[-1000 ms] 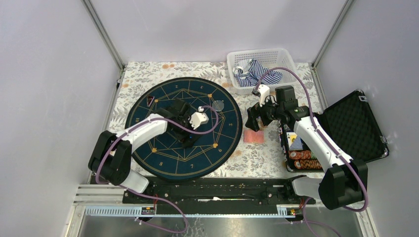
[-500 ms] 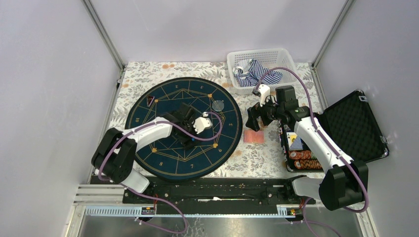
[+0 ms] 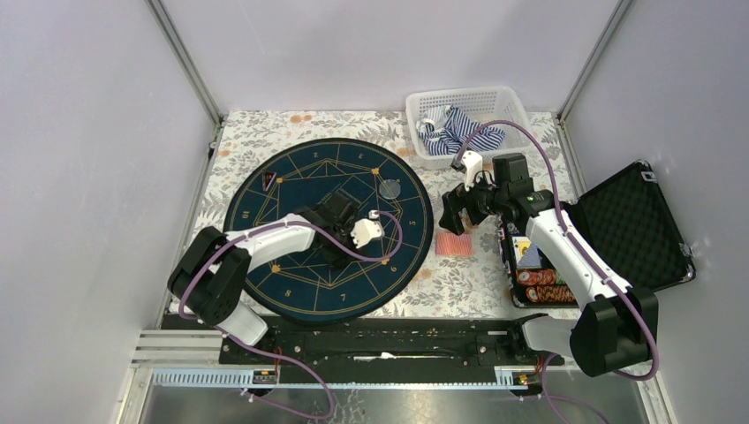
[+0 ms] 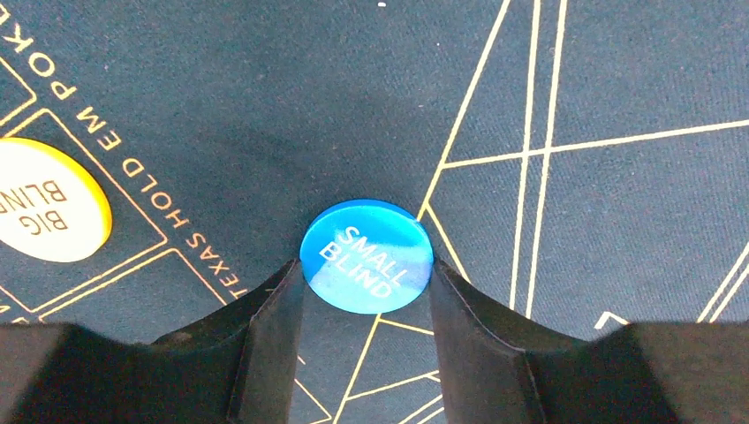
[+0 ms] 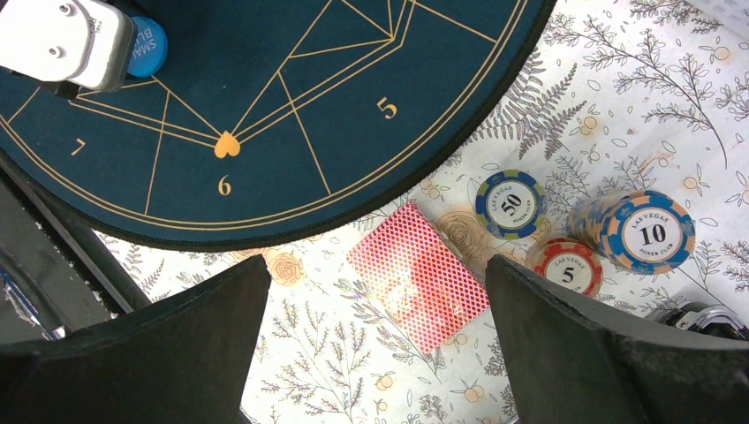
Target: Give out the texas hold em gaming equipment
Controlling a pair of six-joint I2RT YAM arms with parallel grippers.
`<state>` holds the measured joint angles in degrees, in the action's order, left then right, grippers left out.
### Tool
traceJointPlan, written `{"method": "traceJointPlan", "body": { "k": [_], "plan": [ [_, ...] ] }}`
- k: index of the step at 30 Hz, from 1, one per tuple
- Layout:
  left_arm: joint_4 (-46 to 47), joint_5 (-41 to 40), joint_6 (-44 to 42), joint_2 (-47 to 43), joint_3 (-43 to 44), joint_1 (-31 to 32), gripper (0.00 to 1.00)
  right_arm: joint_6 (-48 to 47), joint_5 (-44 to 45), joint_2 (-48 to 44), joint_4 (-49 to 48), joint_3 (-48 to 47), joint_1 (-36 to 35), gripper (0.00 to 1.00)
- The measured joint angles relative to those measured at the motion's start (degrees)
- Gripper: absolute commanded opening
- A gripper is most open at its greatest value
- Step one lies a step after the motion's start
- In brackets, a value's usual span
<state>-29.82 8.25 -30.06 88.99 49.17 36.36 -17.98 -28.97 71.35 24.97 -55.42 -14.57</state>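
- Blue SMALL BLIND disc [image 4: 366, 256]: held just above the round navy mat [image 3: 300, 291], well inside its rim, beside a junction of gold lines.
- Left hand [image 4: 366, 269]: narrowed about the disc, one fingertip against each side of its rim; firmness of the hold not readable.
- Step judged in hand: carrying of the blind marker for placing at a player position; disc already lifted.
- Next move, as a judgement: a sure pinch kept on the thin rim while carrying on to the right across the mat to its place, lest the disc slip or tip out.
- Yellow-rimmed BIG BLIND disc [image 4: 44, 208]: near, to the left in the wrist view, apart from the fingers; bare mat elsewhere around the blue disc.
- Right hand [image 5: 378, 265]: spread wide, holding nothing, above the red-backed card deck [image 5: 417, 274] on the floral table [image 5: 618, 106], just outside the mat's edge.
- 50 chip [image 5: 510, 203], 5 chip [image 5: 570, 267] and 10 stack [image 5: 643, 231] close beside the deck; open black case [image 3: 631, 221] and white basket [image 3: 459, 91] farther right, well apart from the left arm.
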Motion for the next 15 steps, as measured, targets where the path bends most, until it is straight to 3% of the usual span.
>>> {"method": "traceJointPlan", "body": {
  "k": [8, 15],
  "plan": [
    [-1.01, 0.48, 1.16, 0.00, 3.82, 1.03, 0.46, 0.00, 0.44, 0.00, -0.02, 0.00, 0.00, 1.00],
    [-0.09, 1.42, 3.15, 2.19, 10.21, 6.95, 0.47, 0.11, 2.99, 0.00, -0.04, 0.00, 0.31, 1.00]
  ]
}}
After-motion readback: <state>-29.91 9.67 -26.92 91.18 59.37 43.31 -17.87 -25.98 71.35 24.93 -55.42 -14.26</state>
